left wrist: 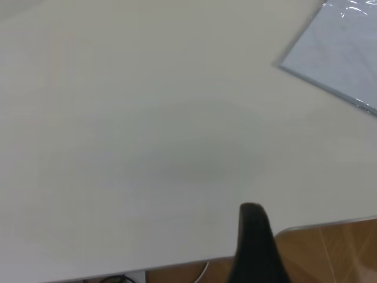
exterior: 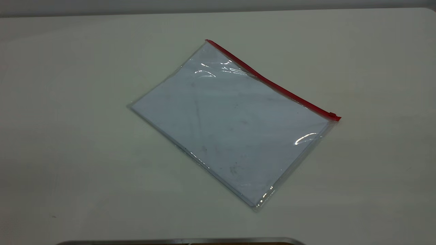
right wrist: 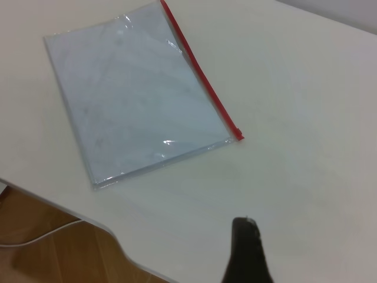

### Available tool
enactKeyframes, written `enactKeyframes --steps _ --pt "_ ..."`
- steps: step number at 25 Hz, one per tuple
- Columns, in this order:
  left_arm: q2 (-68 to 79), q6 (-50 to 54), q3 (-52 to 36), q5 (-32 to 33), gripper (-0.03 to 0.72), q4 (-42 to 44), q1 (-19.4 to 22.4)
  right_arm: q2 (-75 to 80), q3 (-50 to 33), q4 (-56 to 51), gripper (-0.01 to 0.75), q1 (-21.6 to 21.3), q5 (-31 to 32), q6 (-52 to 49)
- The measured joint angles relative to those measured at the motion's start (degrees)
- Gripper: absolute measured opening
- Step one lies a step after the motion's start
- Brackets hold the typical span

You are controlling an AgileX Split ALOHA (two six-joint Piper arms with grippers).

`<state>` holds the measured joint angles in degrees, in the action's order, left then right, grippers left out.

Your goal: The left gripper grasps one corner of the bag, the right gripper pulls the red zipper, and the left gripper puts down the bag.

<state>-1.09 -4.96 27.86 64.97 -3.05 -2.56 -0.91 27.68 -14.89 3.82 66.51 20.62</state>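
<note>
flat clear plastic bag [exterior: 235, 129], red zipper [exterior: 272, 85] edge, white table [exterior: 68, 102].

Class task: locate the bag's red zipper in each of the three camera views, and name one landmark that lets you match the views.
Exterior view: red zipper runs along the bag's far edge.
Left wrist view: not visible; only a plain bag corner shows.
Right wrist view: red zipper along one long edge.
Shared landmark: the bag.

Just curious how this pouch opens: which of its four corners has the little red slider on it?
The bag's right-hand corner in the exterior view, where the red zipper ends in a small slider tab. The zipper's far corner shows no tab; the other two are plain clear plastic.
</note>
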Motion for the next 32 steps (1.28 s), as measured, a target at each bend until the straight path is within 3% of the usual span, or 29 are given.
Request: enactKeyframes --steps 12,21,32 --pt "0.0 0.0 0.0 0.0 0.577 0.0 0.0 0.0 0.0 0.0 0.586 0.0 0.0 0.0" --pt "0.0 0.0 0.0 0.0 0.577 -0.1 0.0 0.0 0.0 0.3 0.586 -2.8 -0.1 -0.4" --pt "0.0 0.0 0.0 0.0 0.577 -0.1 0.0 0.0 0.0 11.4 0.586 -2.8 -1.3 -14.1"
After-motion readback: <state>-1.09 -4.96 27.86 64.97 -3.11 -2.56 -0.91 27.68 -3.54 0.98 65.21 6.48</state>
